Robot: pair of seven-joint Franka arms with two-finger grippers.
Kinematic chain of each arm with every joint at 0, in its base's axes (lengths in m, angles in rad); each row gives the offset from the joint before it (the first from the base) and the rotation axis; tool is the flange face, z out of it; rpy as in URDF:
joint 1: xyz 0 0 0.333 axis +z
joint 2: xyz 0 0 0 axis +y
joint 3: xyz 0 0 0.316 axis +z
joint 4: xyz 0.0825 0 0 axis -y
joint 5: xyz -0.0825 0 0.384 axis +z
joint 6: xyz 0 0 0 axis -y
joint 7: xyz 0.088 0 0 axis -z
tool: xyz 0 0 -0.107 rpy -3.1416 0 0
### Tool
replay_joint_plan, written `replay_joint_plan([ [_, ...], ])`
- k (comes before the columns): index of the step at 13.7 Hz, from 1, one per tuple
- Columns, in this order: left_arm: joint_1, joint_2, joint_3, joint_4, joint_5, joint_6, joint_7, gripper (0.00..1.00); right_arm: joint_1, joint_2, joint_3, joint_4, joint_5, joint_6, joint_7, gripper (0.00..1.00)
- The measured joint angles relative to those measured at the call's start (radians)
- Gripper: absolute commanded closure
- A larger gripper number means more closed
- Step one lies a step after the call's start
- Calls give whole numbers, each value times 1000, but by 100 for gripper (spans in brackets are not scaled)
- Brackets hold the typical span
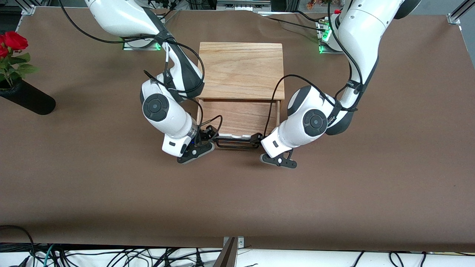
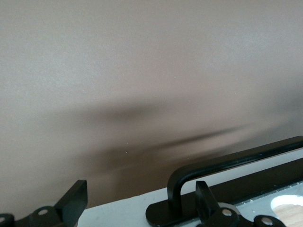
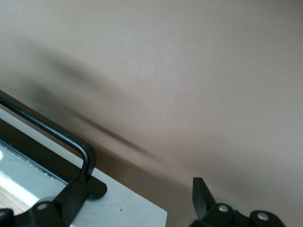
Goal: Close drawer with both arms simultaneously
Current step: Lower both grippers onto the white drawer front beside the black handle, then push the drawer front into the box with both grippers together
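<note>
While both hands (image 1: 207,139) (image 1: 259,142) gape, the wooden drawer's (image 1: 239,116) wire handle (image 1: 237,144) lies between.

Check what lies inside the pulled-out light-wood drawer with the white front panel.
The light-wood drawer shows only bare wood floor. Its part under the light-wood box is covered. The right gripper and left gripper hide its front corners.

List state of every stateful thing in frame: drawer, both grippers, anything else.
drawer: pulled out of the wooden box, not closed.
handle: on the drawer's white front, not clamped.
left gripper: open, fingers astride the handle's end toward the left arm.
right gripper: open, fingers astride the handle's end toward the right arm.
rose vase: near the table edge at the right arm's end, red roses in it.
</note>
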Motion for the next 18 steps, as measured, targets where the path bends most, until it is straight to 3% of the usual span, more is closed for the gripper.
replay_joint_plan([
  [18, 2, 1, -11, 21, -61, -241, -38, 0, 58, 1, -7, 4, 0, -165, -1, 0],
])
